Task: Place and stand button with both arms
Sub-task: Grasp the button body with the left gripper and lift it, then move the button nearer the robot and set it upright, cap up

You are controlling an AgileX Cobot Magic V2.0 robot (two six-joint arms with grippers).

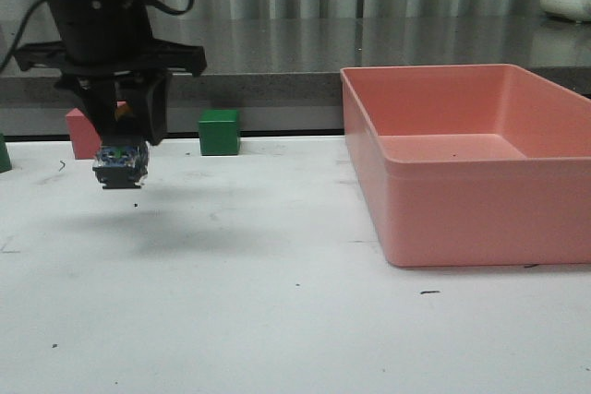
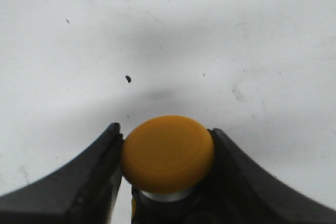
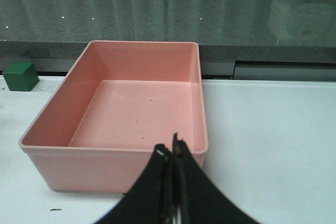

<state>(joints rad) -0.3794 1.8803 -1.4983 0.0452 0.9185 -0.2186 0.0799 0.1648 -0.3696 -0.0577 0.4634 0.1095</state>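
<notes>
My left gripper (image 1: 123, 149) hangs above the left part of the white table and is shut on the button (image 1: 121, 165). In the front view the button's bluish-clear base and black body stick out below the fingers, a little above the table. In the left wrist view the yellow mushroom cap (image 2: 168, 153) sits squeezed between my two black fingers (image 2: 89, 182), with the white collar just under it. My right gripper (image 3: 172, 148) is shut and empty, in front of the pink bin's near wall. The right arm is out of the front view.
A large pink bin (image 1: 462, 159) stands on the right half of the table, also in the right wrist view (image 3: 47, 135), with nothing in it. A green cube (image 1: 220, 131) and a pink cube (image 1: 85, 131) sit at the table's back edge. A dark counter runs behind.
</notes>
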